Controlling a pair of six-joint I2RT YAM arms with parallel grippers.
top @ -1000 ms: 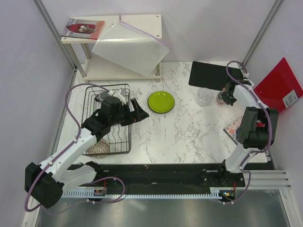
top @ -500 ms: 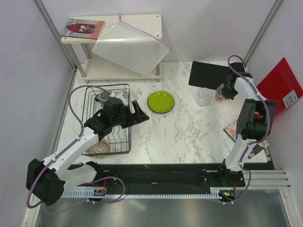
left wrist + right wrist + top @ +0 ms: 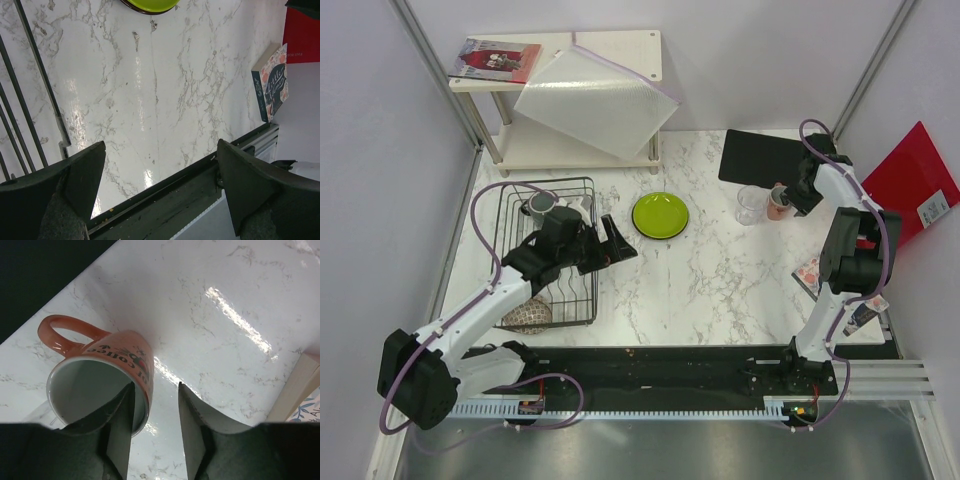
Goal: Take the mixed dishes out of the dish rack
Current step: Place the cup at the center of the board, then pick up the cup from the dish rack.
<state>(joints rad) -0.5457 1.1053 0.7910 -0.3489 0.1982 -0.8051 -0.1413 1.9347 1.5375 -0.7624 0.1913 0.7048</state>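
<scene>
The dish rack (image 3: 548, 262) sits on the left side of the marble counter (image 3: 720, 290), with a dark grey-green mug (image 3: 540, 205) in its far end and a brown speckled bowl (image 3: 527, 315) in its near end. The left end effector (image 3: 613, 243) hangs at the rack's right edge. In its wrist view the fingers (image 3: 75, 175) are spread wide with nothing between them, only bare counter below and rack wires at the left. The lime-green plate (image 3: 660, 215) lies flat on the counter just right of the rack and apart from it.

Toward the far right, the right end effector (image 3: 785, 197) is letting go of the small pink cup (image 3: 779, 204). In the wrist view one finger (image 3: 117, 425) reaches inside the cup's mouth and the other stays outside, with the wall between them. The cup is upright, handle sideways, lettering on its side. Whether it touches the counter cannot be told. The clear glass (image 3: 752, 203) stands upright just left of the cup, near a black mat (image 3: 755, 155).
</scene>
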